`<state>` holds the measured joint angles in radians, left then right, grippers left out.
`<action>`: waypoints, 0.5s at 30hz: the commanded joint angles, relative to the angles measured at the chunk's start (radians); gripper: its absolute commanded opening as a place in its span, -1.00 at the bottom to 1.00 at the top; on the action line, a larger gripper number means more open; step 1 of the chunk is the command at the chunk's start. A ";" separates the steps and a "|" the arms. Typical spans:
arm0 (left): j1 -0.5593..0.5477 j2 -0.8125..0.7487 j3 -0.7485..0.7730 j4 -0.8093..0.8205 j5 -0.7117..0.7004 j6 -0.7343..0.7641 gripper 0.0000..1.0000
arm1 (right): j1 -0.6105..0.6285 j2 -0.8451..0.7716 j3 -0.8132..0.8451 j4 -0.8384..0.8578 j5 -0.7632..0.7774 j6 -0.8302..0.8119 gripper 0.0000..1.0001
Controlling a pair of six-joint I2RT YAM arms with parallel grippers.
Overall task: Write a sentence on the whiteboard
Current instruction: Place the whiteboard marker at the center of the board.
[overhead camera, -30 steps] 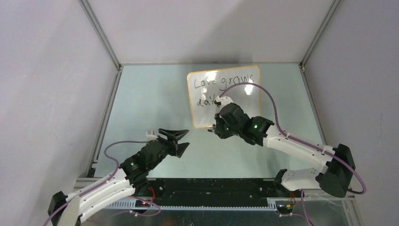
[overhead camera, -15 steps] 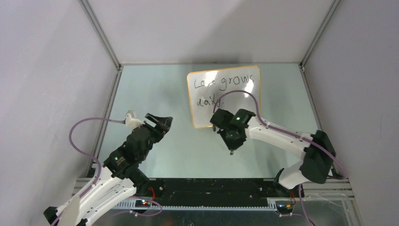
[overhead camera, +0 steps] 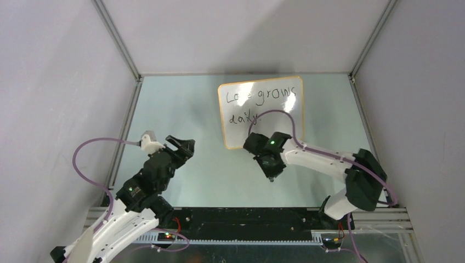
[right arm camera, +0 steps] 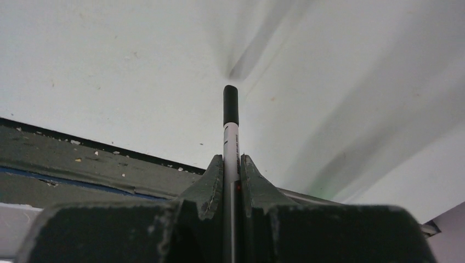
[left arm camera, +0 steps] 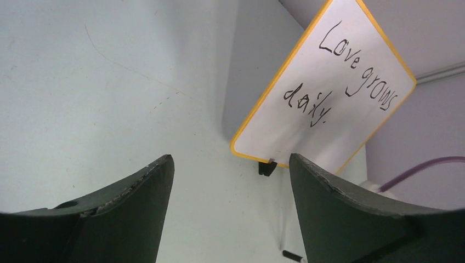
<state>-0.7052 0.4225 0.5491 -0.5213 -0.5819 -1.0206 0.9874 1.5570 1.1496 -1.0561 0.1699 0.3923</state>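
Note:
The whiteboard [overhead camera: 276, 125] stands at the back middle of the table, orange-rimmed, on black feet [left arm camera: 267, 167]. The sentence [overhead camera: 263, 98] runs in two black handwritten lines, "Love grows daily." [left arm camera: 351, 74]. My right gripper [overhead camera: 270, 171] hangs in front of the board's lower edge, apart from it, pointing down at the table. It is shut on a marker [right arm camera: 231, 127] whose black end sticks out past the fingers. My left gripper [overhead camera: 183, 147] is open and empty, left of the board, facing the whiteboard [left arm camera: 285, 131] between its fingertips [left arm camera: 164, 167].
A black strip [overhead camera: 236, 216] with the arm bases runs along the near edge. Metal frame rails [overhead camera: 125, 131] line the table's left and right sides. Purple cables [overhead camera: 88, 159] loop above both arms. Grey walls enclose the table.
My right gripper has drawn back from the board's writing toward the near edge, marker still held. My left arm has swung left and its jaws have opened a little wider.

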 commanded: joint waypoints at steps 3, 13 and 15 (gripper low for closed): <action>0.006 0.012 0.010 0.048 -0.052 0.103 0.61 | -0.186 -0.274 -0.021 0.003 0.182 0.067 -1.00; 0.012 0.052 0.049 0.049 -0.079 0.143 0.61 | -0.342 -0.389 -0.217 0.154 0.465 0.245 -1.00; 0.012 0.049 0.052 0.043 -0.077 0.144 0.60 | -0.305 -0.312 -0.217 0.134 0.527 0.288 -1.00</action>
<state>-0.7017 0.4744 0.5503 -0.4950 -0.6159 -0.9123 0.6445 1.1397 0.9485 -0.9749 0.5488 0.5766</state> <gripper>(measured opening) 0.807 0.139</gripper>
